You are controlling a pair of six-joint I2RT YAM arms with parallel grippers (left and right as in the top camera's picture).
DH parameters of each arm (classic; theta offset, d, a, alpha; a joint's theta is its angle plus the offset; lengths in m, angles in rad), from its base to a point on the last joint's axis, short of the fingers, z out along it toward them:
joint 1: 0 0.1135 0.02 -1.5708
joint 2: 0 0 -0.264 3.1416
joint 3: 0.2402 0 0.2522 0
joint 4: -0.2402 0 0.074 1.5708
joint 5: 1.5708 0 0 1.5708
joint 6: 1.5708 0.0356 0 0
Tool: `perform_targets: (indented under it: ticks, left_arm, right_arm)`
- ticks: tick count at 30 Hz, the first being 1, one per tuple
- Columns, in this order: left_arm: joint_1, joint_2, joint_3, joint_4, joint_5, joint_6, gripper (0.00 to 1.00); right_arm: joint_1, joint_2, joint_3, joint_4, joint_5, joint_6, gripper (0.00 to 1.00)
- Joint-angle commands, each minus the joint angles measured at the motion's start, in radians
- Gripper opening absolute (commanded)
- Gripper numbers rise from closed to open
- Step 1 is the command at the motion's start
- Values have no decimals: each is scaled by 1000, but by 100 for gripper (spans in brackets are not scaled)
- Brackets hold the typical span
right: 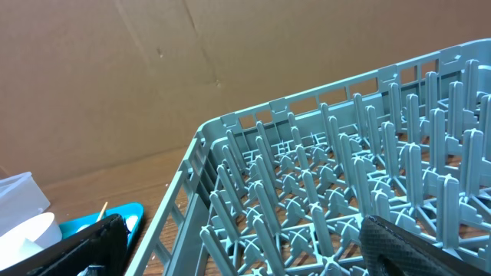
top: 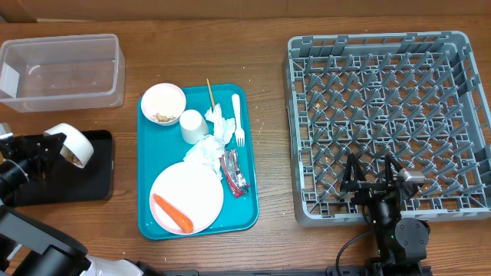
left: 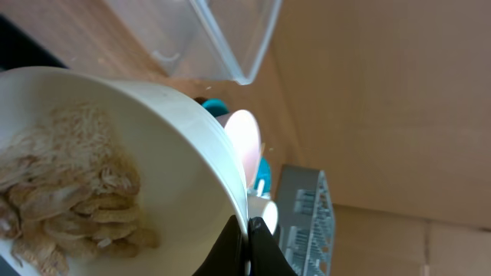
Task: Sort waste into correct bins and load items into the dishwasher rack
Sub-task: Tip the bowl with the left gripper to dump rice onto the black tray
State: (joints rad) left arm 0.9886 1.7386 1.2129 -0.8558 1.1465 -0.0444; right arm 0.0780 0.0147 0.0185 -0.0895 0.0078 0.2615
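My left pincer (left: 247, 244) is clamped on the rim of a small white bowl (left: 180, 157), which I hold tipped on its side over the black tray (top: 86, 185) at the table's left edge. Beige food scraps (left: 69, 207) cling inside the bowl. The clear tub (top: 61, 73) sits just behind the tray. My right pincer (top: 374, 178) hangs over the near edge of the grey dishwasher rack (top: 383, 100), jaws spread wide and holding nothing.

My left arm and the bowl cover much of the black tray, so I cannot tell what lies in it. From my right wrist only the dark fingertips (right: 77, 245) show at the bottom edge. On the teal tray (top: 242, 215), the wrapper (top: 233, 175) lies beside the napkins (top: 211, 142).
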Motion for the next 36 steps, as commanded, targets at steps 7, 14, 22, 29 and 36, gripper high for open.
perform_targets:
  ticks: [7,14,22,29,36]
  left_arm:
    - [140,3,-143,151,331,44,4]
    - [161,42,-166,188,410,45,4]
    - [161,151,-165,200,434,37,4]
    - [135,159,-162,200,434,28,4]
    - [63,157,-135,198,435,12,4]
  right_arm:
    - [-6,-12,-10,7,13,-3,100]
    - [-6,-12,-10,7,13,-3,100]
    - [-6,-12,-10,7,13,-3,100]
    - [-6,-12,-10,7,13,-3,100]
    - [-6,-12,-10,7,13,-3,100]
